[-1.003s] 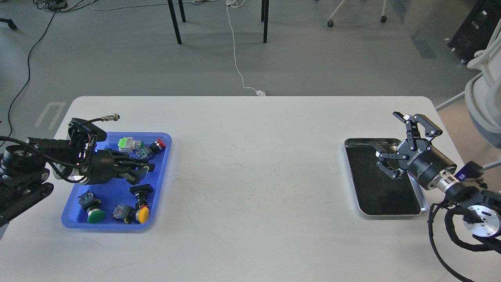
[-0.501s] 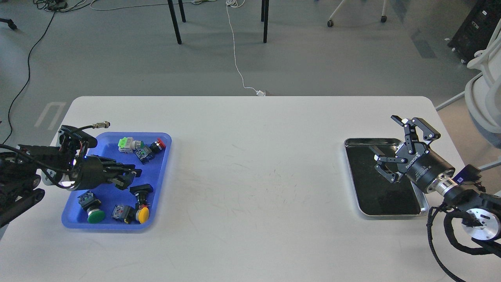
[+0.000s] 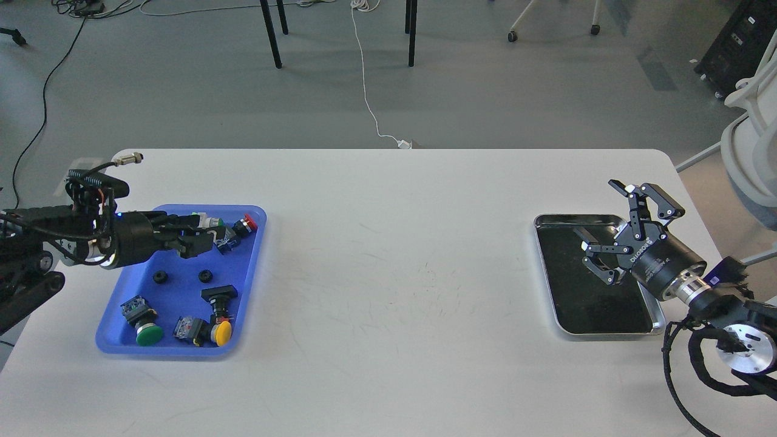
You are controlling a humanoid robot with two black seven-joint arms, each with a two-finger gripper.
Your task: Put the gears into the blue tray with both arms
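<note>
Two small black gears (image 3: 160, 277) (image 3: 205, 276) lie side by side on the floor of the blue tray (image 3: 252, 255) at the table's left. Above the tray's far half hovers my left gripper (image 3: 200, 238), just beyond the gears and not touching them; its dark fingers overlap, so open or shut is unclear. At the far right my right gripper (image 3: 607, 227) stands open over the metal tray (image 3: 549, 285), with nothing between its fingers.
Several push-button switches share the blue tray: green (image 3: 144, 331) and yellow (image 3: 220, 331) caps at the near end, a black one (image 3: 218, 294) mid-tray, a red one (image 3: 246, 223) at the far corner. The metal tray's black inside holds nothing. A white chair (image 3: 753, 145) stands beyond the table's right edge.
My left gripper has drawn back left and lifted away from the tray's middle, uncovering two gears lying there. The right gripper has barely shifted.
</note>
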